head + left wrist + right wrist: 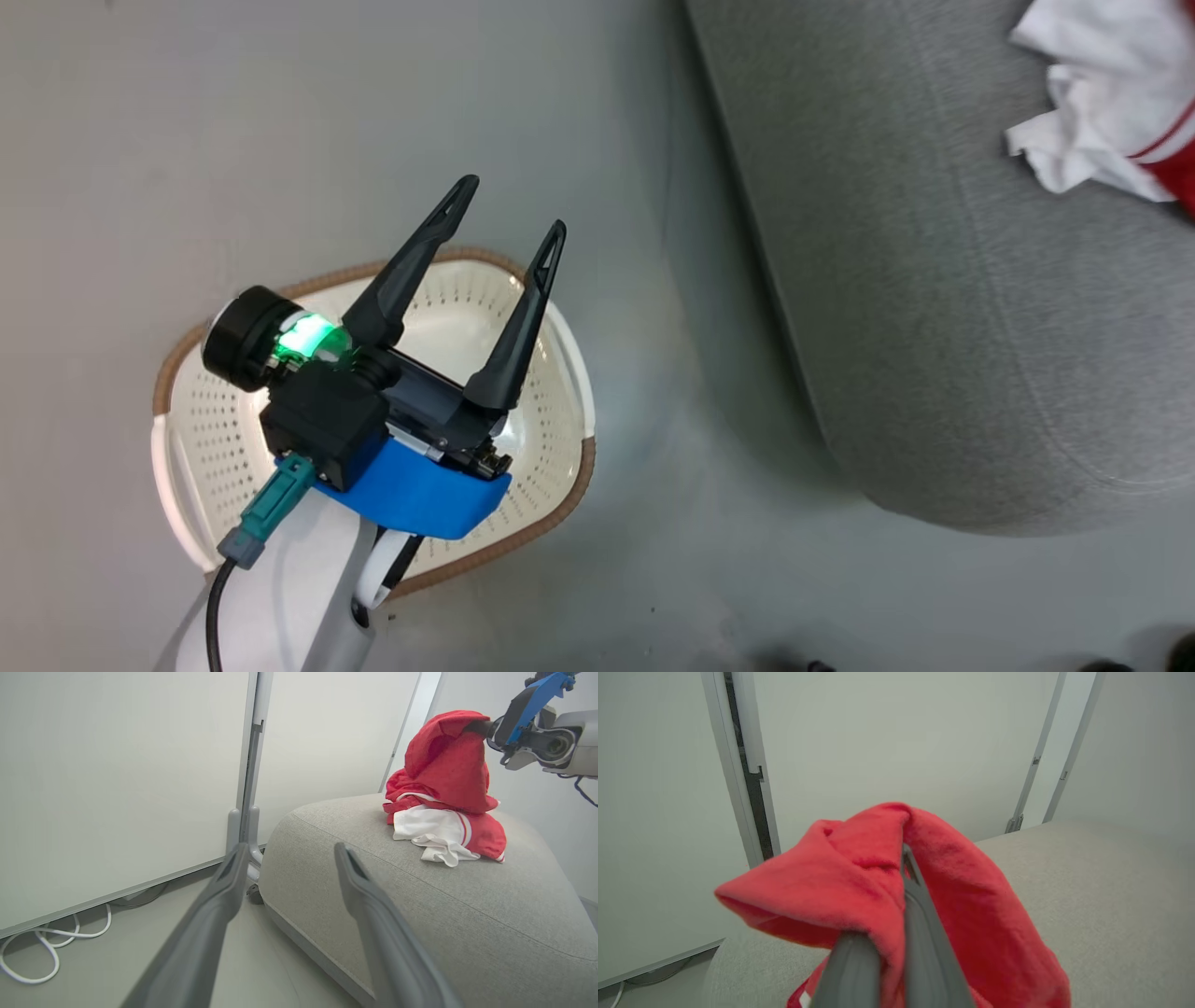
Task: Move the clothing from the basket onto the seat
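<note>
Grey floor (280,140) bears basket (201,420); clothing (444,788) on seat (420,905).

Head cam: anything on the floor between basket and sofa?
Nothing. In the head view, the stretch between the basket and the sofa is bare grey floor.

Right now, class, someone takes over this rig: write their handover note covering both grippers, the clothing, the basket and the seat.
The left gripper is open and empty, above the cream-white perforated plastic basket, where no clothing shows.
The right gripper is shut on the plain red fabric garment, held up over the large grey fabric sofa.
Done: the red-and-white striped-trim garment lies on the sofa, and the plain red one's lower folds rest on it.
Left: open the right gripper so the plain red garment drops onto the sofa.
</note>
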Controlling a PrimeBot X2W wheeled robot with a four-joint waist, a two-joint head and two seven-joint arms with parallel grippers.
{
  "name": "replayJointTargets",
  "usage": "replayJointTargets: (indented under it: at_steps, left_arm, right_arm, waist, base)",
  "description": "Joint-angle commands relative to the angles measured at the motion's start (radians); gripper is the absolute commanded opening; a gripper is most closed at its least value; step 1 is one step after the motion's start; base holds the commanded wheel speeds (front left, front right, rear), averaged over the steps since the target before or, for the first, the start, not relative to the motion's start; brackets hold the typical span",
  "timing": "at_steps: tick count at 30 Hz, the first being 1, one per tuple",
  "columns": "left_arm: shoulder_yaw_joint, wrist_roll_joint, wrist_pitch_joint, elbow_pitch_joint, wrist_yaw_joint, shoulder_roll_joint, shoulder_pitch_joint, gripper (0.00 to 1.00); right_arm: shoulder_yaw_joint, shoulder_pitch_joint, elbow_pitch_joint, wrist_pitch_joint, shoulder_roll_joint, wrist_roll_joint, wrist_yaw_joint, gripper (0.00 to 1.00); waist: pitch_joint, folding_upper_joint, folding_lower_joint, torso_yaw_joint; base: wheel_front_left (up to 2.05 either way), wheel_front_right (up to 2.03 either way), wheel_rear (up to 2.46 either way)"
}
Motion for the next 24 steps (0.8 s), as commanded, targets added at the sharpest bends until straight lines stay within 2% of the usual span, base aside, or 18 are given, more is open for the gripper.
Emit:
replayJointTargets:
  at_steps: [1,8,15,16,17,18,24]
  left_arm:
    - [0.003,0.008,-0.003,-0.009,-0.002,0.008,-0.018,1.00]
    - [-0.002,0.013,-0.003,-0.010,-0.002,0.012,-0.026,1.00]
    - [-0.013,0.000,-0.003,0.014,-0.002,0.007,-0.025,1.00]
    - [-0.013,-0.002,-0.003,0.017,-0.002,0.006,-0.025,1.00]
    - [-0.013,-0.005,-0.003,0.020,-0.002,0.003,-0.024,1.00]
    - [-0.013,-0.007,-0.003,0.023,-0.002,0.001,-0.023,1.00]
    - [-0.013,-0.019,-0.003,0.041,-0.002,-0.013,-0.001,1.00]
  right_arm:
    - [-0.015,0.022,0.018,-0.008,-0.004,-0.022,0.000,0.00]
    - [-0.064,0.044,0.116,-0.013,0.019,-0.105,0.000,0.00]
    - [-0.090,0.021,0.172,-0.038,0.044,-0.157,0.000,0.01]
    - [-0.088,0.020,0.177,-0.040,0.045,-0.163,0.000,0.24]
    - [-0.082,0.022,0.183,-0.040,0.045,-0.170,0.000,0.58]
    - [-0.078,0.027,0.189,-0.041,0.043,-0.177,0.000,1.00]
    - [-0.065,0.056,0.216,-0.049,0.032,-0.198,0.000,1.00]
  waist:
    - [0.053,0.0000,-0.0002,0.036]
    - [0.071,0.0000,-0.0002,0.051]
    - [0.044,0.0000,-0.0002,0.060]
    - [0.039,0.0000,-0.0002,0.060]
    - [0.033,0.0000,-0.0002,0.061]
    - [0.027,0.0000,-0.0002,0.062]
    - [-0.024,0.0000,-0.0002,0.071]
  base:
    - [0.00,0.00,0.00]
    - [0.00,0.00,0.00]
    - [0.00,0.00,0.00]
    - [0.00,0.00,0.00]
    - [0.00,0.00,0.00]
    - [0.00,0.00,0.00]
    - [0.00,0.00,0.00]
